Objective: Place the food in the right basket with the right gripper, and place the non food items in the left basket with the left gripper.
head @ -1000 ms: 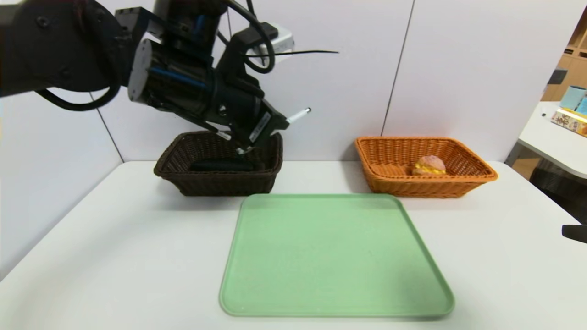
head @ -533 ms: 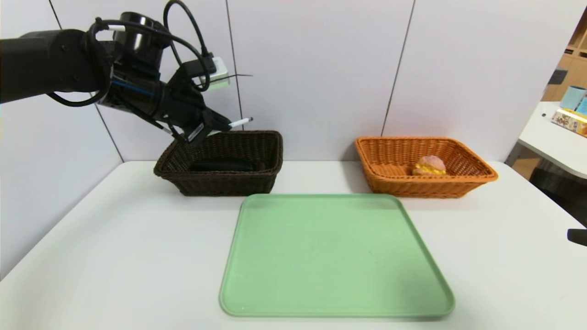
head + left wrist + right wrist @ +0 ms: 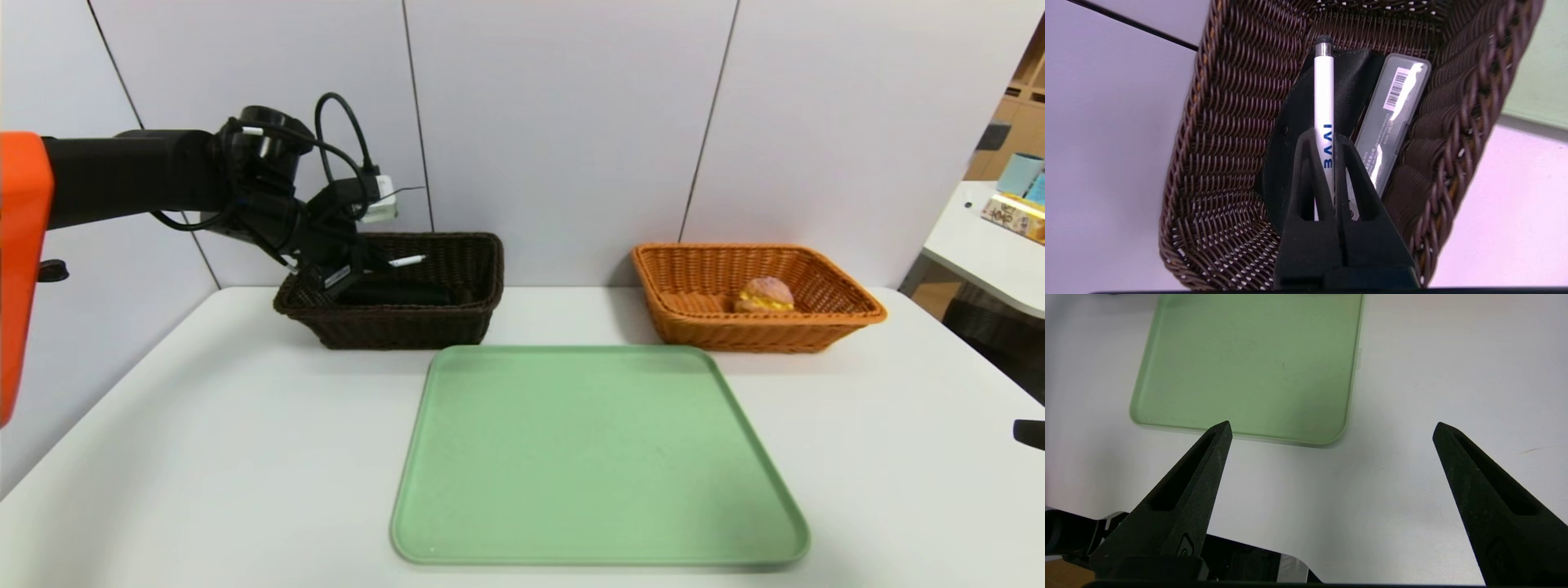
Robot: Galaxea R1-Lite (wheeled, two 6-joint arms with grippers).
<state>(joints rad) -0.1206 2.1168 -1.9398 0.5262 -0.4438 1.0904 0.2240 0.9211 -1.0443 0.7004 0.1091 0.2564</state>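
I see my left hand (image 3: 363, 268) clamped on the pen (image 3: 1323, 110), held over the dark brown basket (image 3: 457, 314), where the black cloth (image 3: 1290, 122) and grey case (image 3: 1392, 118) lie. The bun (image 3: 765, 295) sits in the orange basket (image 3: 849, 314). My right hand (image 3: 1331, 430) hangs spread wide above the bench (image 3: 1453, 355).

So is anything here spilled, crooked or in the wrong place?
Nothing stands out. The bun sits in the orange basket; black cloth and plastic case lie in the brown basket; the left gripper holds the pen over it. The green tray lies flat.
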